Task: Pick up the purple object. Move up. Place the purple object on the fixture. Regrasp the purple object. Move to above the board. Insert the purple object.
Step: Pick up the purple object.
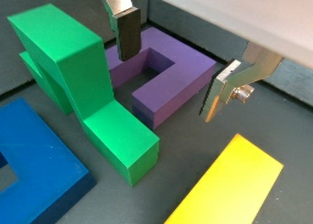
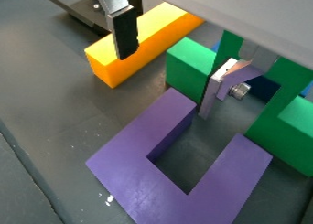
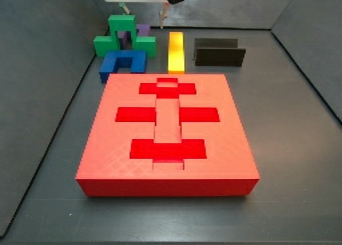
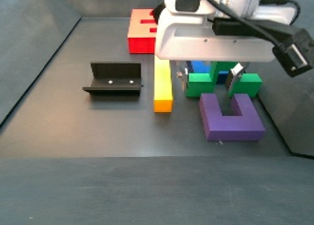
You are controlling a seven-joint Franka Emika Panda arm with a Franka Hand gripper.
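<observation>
Step in hand, by my read: the first pick, approach phase. The purple object point(image 4: 230, 118) lies flat on the table point(image 4: 73, 183), not lifted.

Near to far in a side view: bare table, then the purple object with its open end pointing away toward the green block point(image 4: 245, 82), then the claw point(image 4: 216, 77) hanging over that open end under the white wrist housing. Yellow bar point(image 4: 162, 85) lies just beside on one side; the fixture point(image 4: 113, 78) stands beyond it, well apart from the purple piece. The board point(image 4: 143, 31) is at the far end.

Claw: wide open, holding nothing. In a wrist view the fingers point(image 2: 121, 31) are apart, with one plate over the yellow bar's side and the other above a prong of the purple object point(image 2: 184, 164); nothing sits between the pads. In a wrist view the claw point(image 1: 178, 65) straddles one prong of the purple U point(image 1: 163, 80), with one plate by the channel and one outside. Contact with the prong: cannot tell, looks just clear.

Next move calls for: descend a little more so the pads bracket the prong, then close. The green block point(image 1: 86, 81) touches or nearly touches the purple piece, so the inner finger has little room. Risk of nudging the green one.
</observation>
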